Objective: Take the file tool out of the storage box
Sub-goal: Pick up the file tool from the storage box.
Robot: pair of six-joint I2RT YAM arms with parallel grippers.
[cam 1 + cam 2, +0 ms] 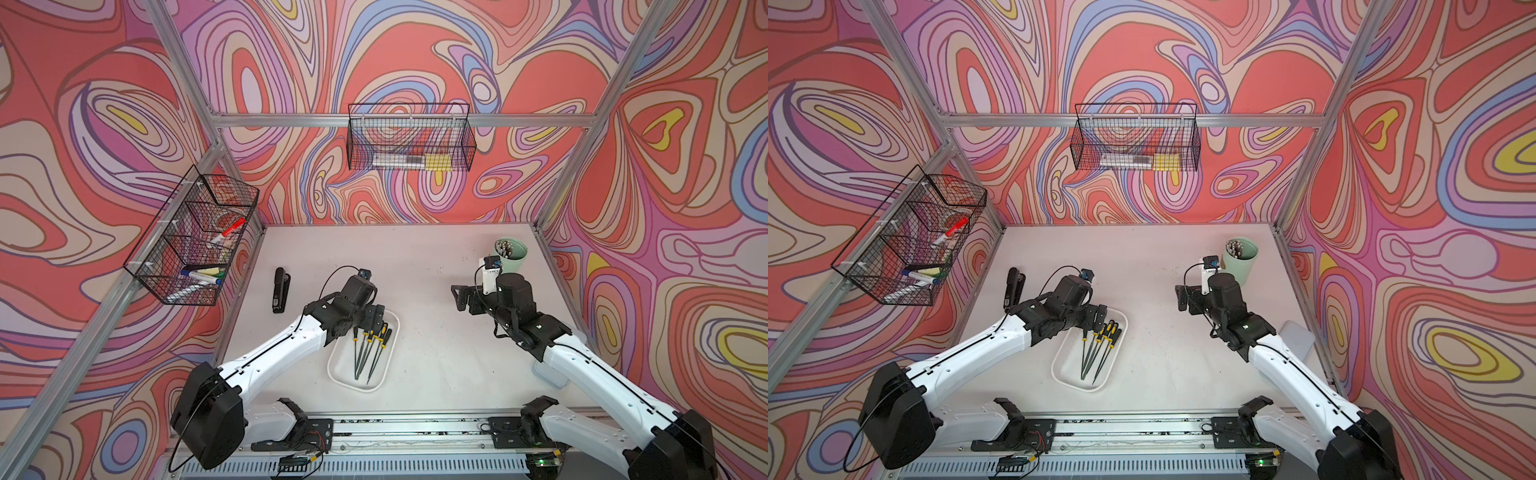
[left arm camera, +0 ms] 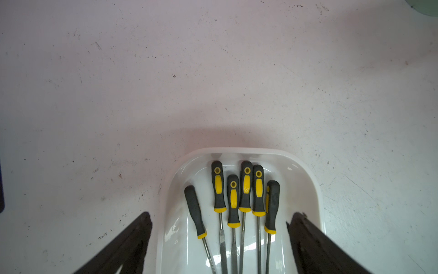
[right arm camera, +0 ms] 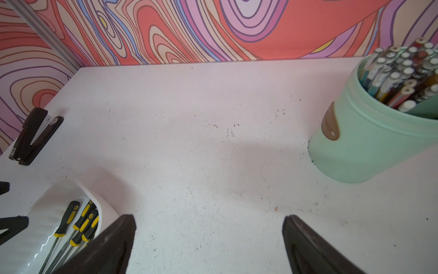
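The scuffed white tabletop (image 1: 436,353) carries the whole scene. Above a bare stretch of it, well apart from the work, hangs the right gripper (image 3: 209,218), its jaws spread wide with nothing between them. The left gripper (image 2: 221,215) hovers over the handle end of the storage box (image 1: 341,368), a shallow white plastic tray with rounded corners lying near the front middle of the table in both top views. Its jaws also stand far apart and hold nothing; one looks to sit just outside the rim, the other above the opposite wall. Inside the tray lie six slim file tools (image 2: 233,199) with black-and-yellow rubber handles. Five are packed side by side, and a dark-handled file (image 2: 194,208) is slanted a little apart from them. No file is lifted, so the step in hand appears to be the approach before the grasp. The next move calls for settling on one file, probably the separate one. The gripper would then lower until the pads flank that handle, close without catching a neighbour or the rim, and lift clear of the tray.
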